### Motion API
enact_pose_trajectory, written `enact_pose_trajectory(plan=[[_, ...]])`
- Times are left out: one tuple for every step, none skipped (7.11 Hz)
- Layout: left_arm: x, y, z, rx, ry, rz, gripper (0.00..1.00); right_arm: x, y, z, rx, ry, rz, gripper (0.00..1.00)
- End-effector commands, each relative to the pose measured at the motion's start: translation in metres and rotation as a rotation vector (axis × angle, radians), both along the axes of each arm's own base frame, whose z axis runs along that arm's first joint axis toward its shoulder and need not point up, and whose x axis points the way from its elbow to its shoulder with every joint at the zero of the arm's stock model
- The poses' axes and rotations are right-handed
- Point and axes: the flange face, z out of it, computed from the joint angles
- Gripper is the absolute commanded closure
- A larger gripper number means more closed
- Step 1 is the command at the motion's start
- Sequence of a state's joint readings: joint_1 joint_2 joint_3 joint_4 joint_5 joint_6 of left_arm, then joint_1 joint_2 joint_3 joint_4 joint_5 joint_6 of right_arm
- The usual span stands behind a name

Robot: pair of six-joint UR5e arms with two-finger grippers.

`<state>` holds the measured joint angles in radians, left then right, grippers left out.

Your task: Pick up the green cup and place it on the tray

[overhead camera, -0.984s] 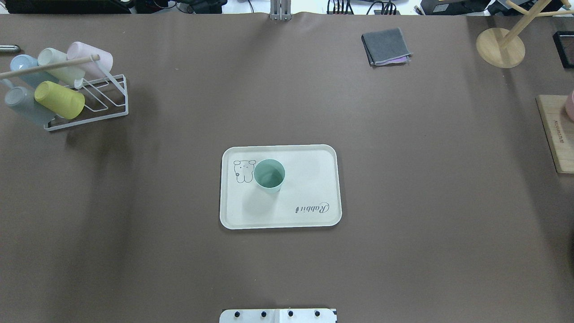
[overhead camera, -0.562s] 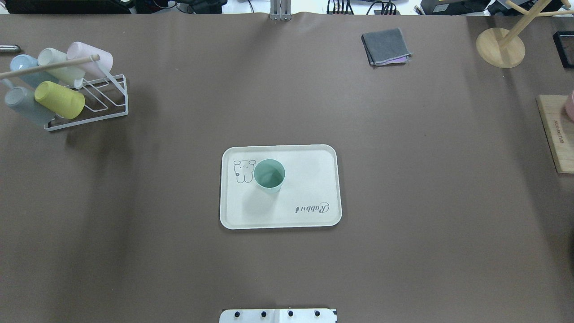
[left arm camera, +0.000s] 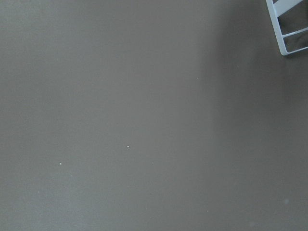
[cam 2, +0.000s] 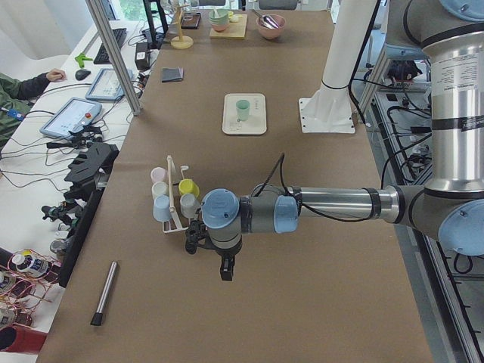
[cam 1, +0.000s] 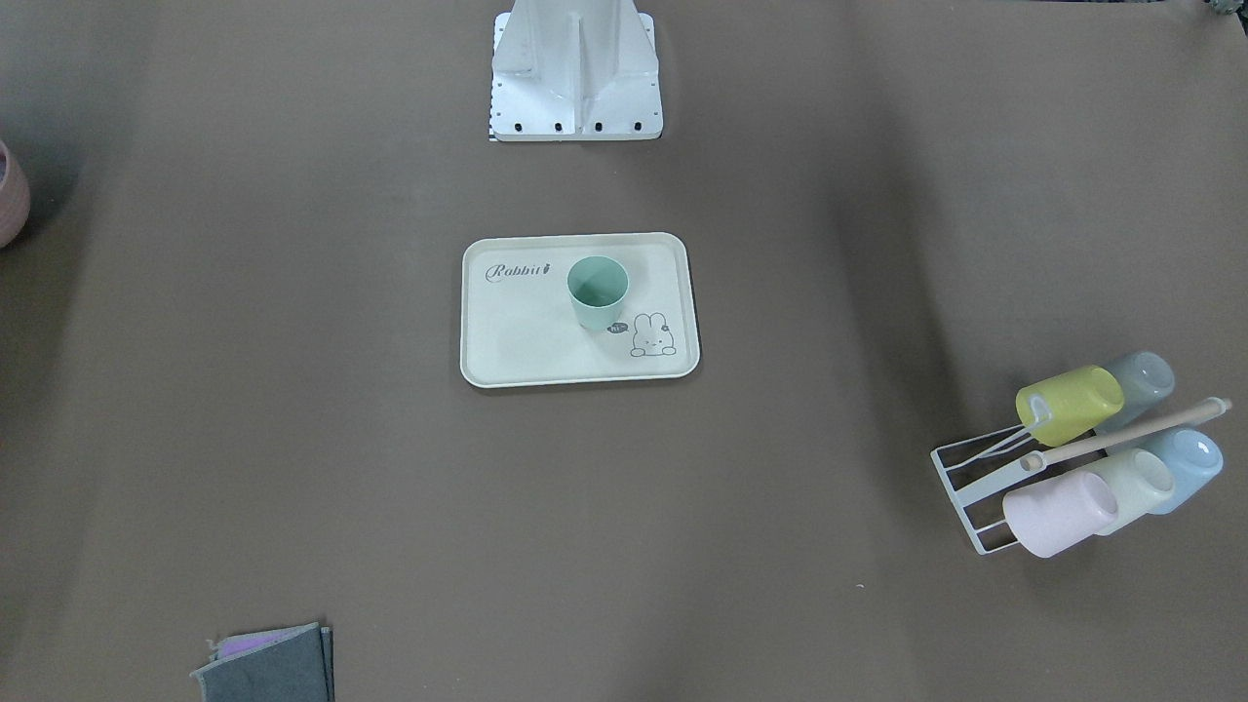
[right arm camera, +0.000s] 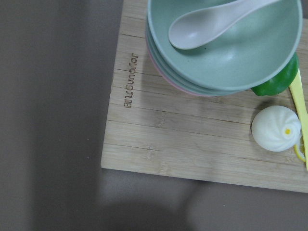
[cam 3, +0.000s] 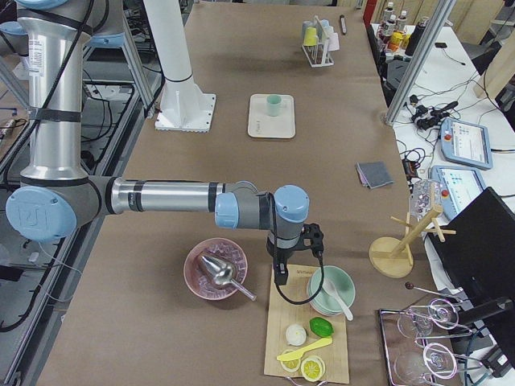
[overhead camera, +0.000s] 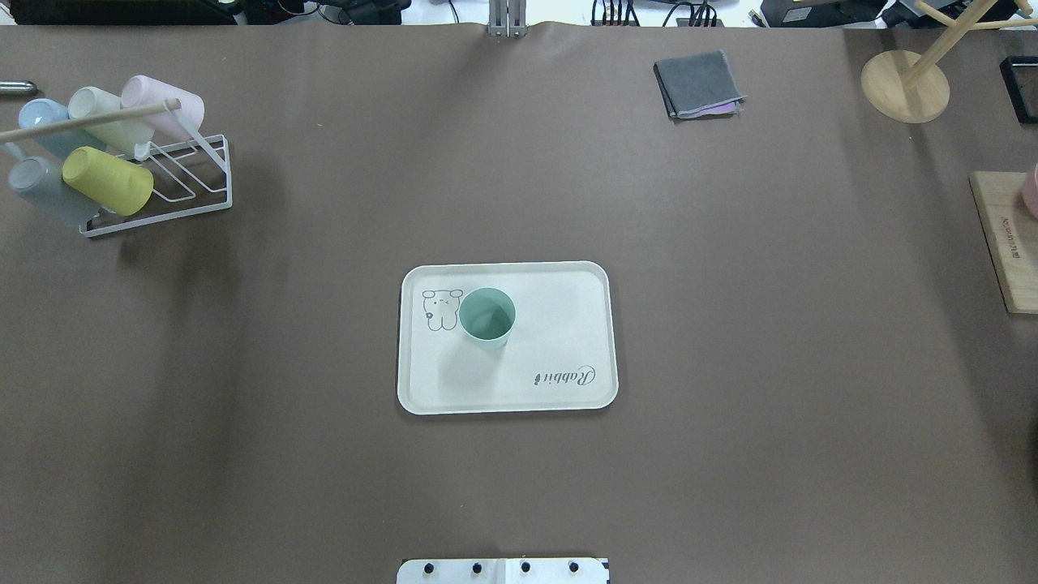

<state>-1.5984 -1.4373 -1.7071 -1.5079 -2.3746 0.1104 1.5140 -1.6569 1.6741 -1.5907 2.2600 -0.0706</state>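
The mint-green plastic cup [overhead camera: 486, 318] is standing upright on the cream rectangular tray [overhead camera: 559, 316]. The left gripper [cam 2: 226, 271] and right gripper [cam 3: 278, 277] are hanging elsewhere; open or closed, I cannot tell

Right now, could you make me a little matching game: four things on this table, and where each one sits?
Things:
1 green cup
2 yellow cup
3 grey cloth
4 pale spoon

Places:
A in the stacked bowls
B lying on the wire rack
C upright on the tray
D flat on the table

Pairs: 1-C, 2-B, 3-D, 4-A.
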Motion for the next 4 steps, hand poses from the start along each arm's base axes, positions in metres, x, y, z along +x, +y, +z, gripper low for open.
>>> enact_pose_trajectory(plan=[[0.0000,0.0007,0.0006,-0.001,0.000,0.000,0.02,-0.0001,-0.0009,-0.0014,0.003,-0.001,0.000,0.00],[0.0000,-0.0008,-0.0008,0.002,0.000,0.000,0.02,-0.0001,-0.0008,-0.0006,0.001,-0.001,0.000,0.00],[0.0000,-0.0014,-0.0013,0.002,0.000,0.000,0.02,-0.0001,-0.0009,-0.0014,0.003,-0.001,0.000,0.00],[0.0000,-0.0015,-0.0014,0.003,0.000,0.000,0.02,-0.0003,-0.0001,-0.0001,-0.001,-0.004,0.000,0.00]])
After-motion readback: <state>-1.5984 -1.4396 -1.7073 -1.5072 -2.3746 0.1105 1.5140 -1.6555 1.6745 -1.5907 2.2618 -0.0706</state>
